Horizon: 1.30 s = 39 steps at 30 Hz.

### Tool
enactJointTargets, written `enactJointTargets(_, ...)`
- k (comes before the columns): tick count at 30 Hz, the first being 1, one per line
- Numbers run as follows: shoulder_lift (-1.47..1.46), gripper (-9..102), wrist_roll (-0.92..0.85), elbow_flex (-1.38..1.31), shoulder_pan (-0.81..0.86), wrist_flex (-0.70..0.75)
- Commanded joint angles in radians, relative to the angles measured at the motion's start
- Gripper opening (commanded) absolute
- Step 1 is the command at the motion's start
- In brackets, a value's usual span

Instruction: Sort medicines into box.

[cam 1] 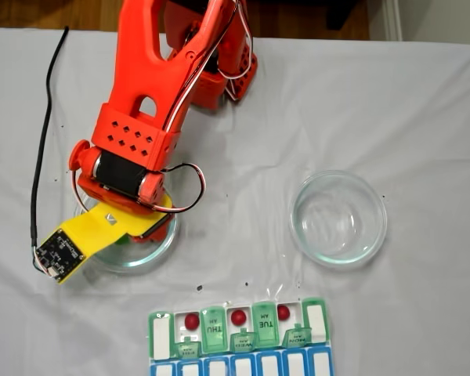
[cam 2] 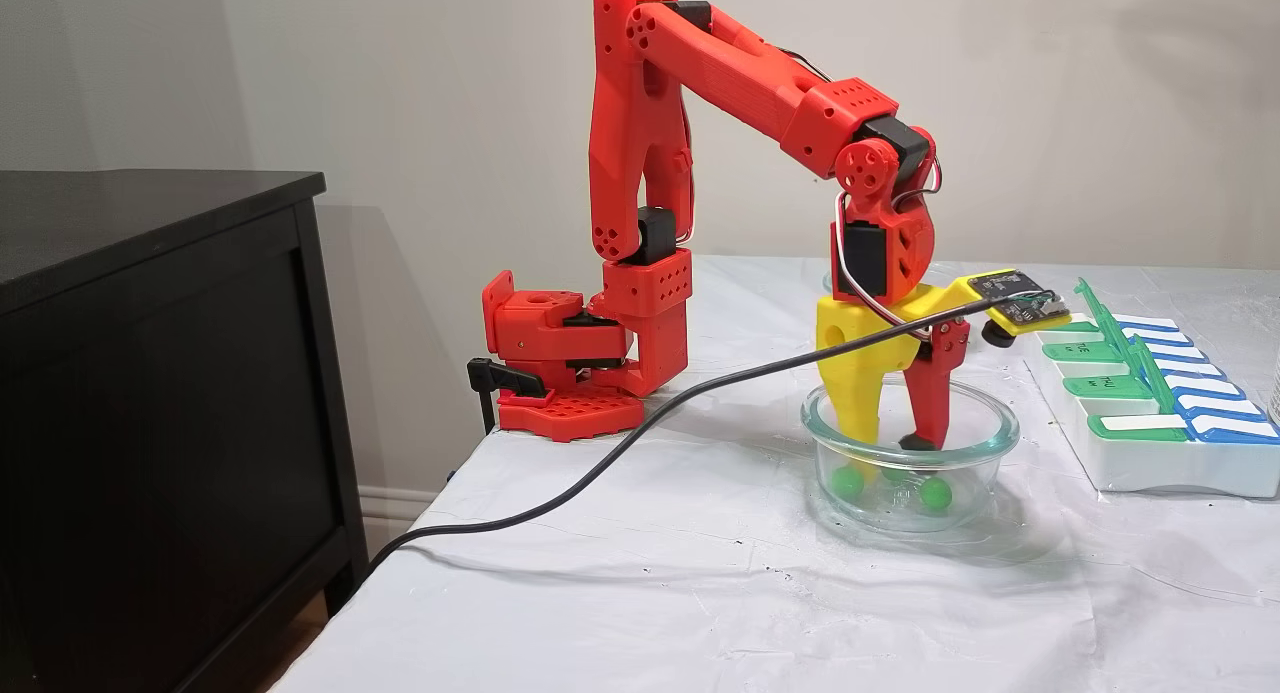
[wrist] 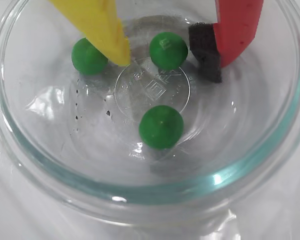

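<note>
Pills: 3 green pills (wrist: 161, 126) sit loose in the glass dish (wrist: 140, 192) under the end effector (wrist: 167, 57), 1 directly between its spread tips, none pinched. 3 red pills (cam 1: 238, 317) already lie in open compartments of the pill box (cam 1: 313, 321), well away on the desk (cam 1: 423, 117). A second glass dish (cam 1: 338, 218) stands beside. Roughly half done; greens left.

In a fixed view: dish (cam 1: 153, 249) w/ 3 pills (wrist: 161, 126) sits left on surface (cam 1: 407, 102), claw (wrist: 170, 57) inside it w/ one pill between its fingers; 2nd dish (cam 1: 338, 218) to its right; box (cam 1: 238, 337) in front, between them, 3 pills (cam 1: 238, 317) in it.
</note>
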Motion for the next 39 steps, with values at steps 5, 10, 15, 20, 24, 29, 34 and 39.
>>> enactJointTargets(5,0.006,23,0.002,-0.034,-0.025,0.005)
enactJointTargets(10,0.011,21,-0.006,-0.023,-0.026,0.017)
enactJointTargets(15,0.003,22,-0.018,-0.021,-0.029,0.034)
enactJointTargets(20,-0.008,23,-0.020,-0.021,-0.031,0.041)
enactJointTargets(24,-0.008,23,-0.025,-0.028,-0.031,0.054)
enactJointTargets(29,-0.009,23,-0.025,-0.029,-0.032,0.064)
enactJointTargets(34,-0.017,23,-0.026,-0.029,-0.035,0.078)
enactJointTargets(39,-0.018,23,-0.026,-0.032,-0.037,0.083)
